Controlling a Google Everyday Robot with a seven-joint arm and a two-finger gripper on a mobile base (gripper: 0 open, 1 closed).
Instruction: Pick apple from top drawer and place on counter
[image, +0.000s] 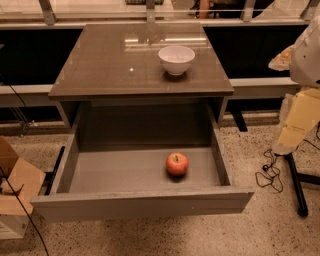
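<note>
Item: apple (177, 164), loose on top drawer (140, 202) floor, right of centre; gripper (294, 127) at right edge, fully open; your risk: round apple rolls if you nudge it off-centre.

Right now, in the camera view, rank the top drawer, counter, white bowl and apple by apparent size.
1. top drawer, though it sits nearer the camera than the counter, so unsure.
2. counter.
3. white bowl.
4. apple, nearer yet smaller-looking.
The gripper is at the right edge, outside the drawer.
</note>
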